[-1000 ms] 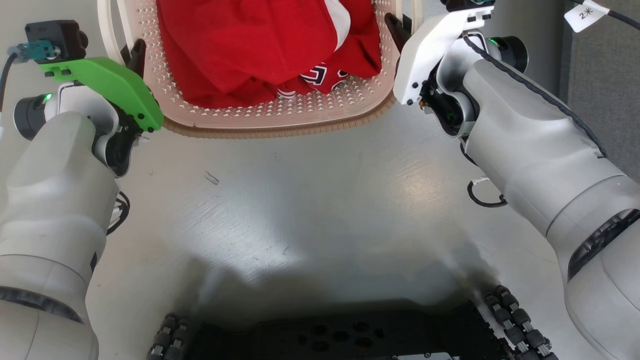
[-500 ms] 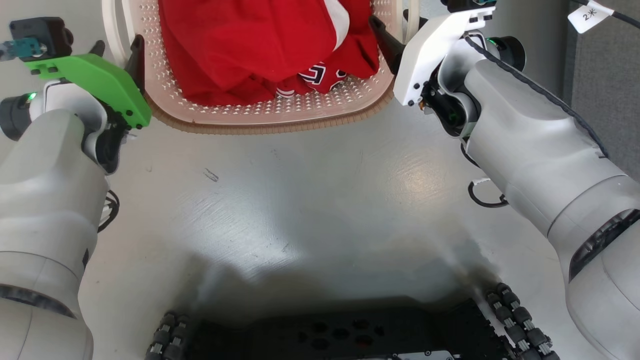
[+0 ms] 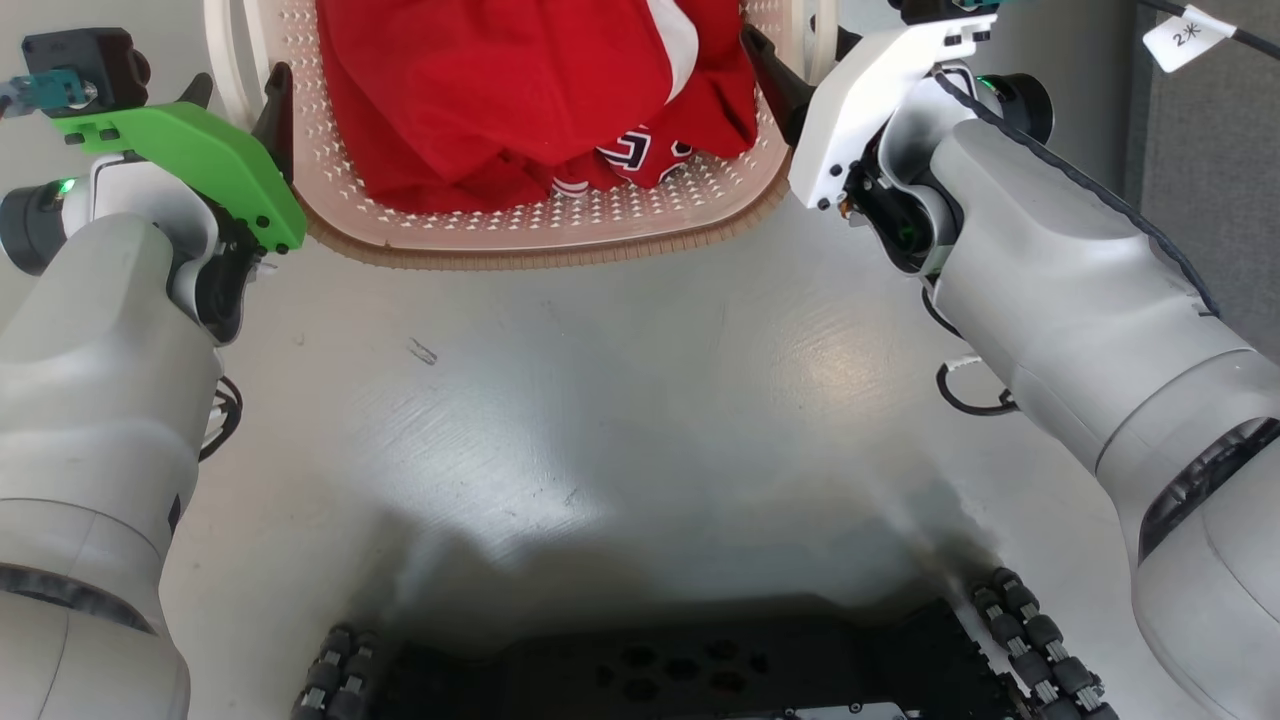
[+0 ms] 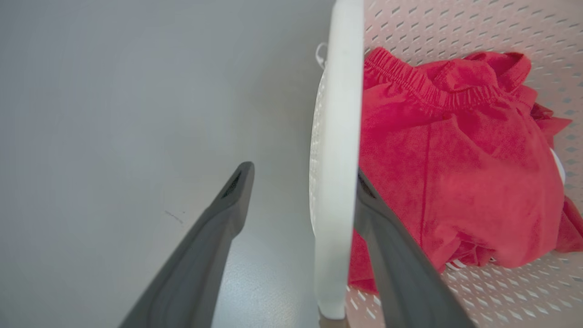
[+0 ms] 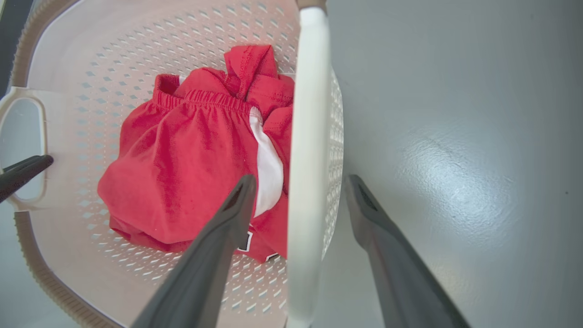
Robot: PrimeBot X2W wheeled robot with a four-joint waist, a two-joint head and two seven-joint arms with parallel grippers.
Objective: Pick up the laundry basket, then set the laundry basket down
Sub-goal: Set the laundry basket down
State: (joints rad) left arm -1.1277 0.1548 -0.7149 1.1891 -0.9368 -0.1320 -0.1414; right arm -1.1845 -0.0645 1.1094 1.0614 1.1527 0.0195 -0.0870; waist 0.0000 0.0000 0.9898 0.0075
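At the top of the head view, straight ahead of the robot's base (image 3: 660,670), the laundry basket (image 3: 560,245) sits on the grey floor (image 3: 640,400). Its brown ribbed rim faces the robot. Whether its underside bears fully on the floor cannot be told.

Contents: a heap of red clothes (image 3: 520,90) fills the basket's middle. The heap shows an elastic waistband (image 4: 423,86), a white stripe (image 5: 266,168) and a dark-and-white printed patch (image 3: 640,150).

Left gripper (image 3: 235,100): the fingers are spread and straddle the basket's left handle (image 4: 337,136). In the left wrist view, the inner finger (image 4: 387,237) lies against the handle on the clothes side. The outer finger (image 4: 218,218) stands clear of the handle, over the floor. Nothing is clamped.

Right gripper (image 3: 800,50): the fingers are likewise spread, one either side of the right handle (image 5: 309,136). In the right wrist view, a gap shows between the handle and each fingertip. One finger (image 5: 218,241) lies over the clothes, the other (image 5: 382,241) outside the basket. No hold is taken. The same view shows a fingertip of the left gripper (image 5: 23,175) at the far handle's opening.

Surroundings: a small dark scuff (image 3: 423,352) marks the floor between basket and base. A white tag (image 3: 1180,35) hangs on a cable at the upper right.
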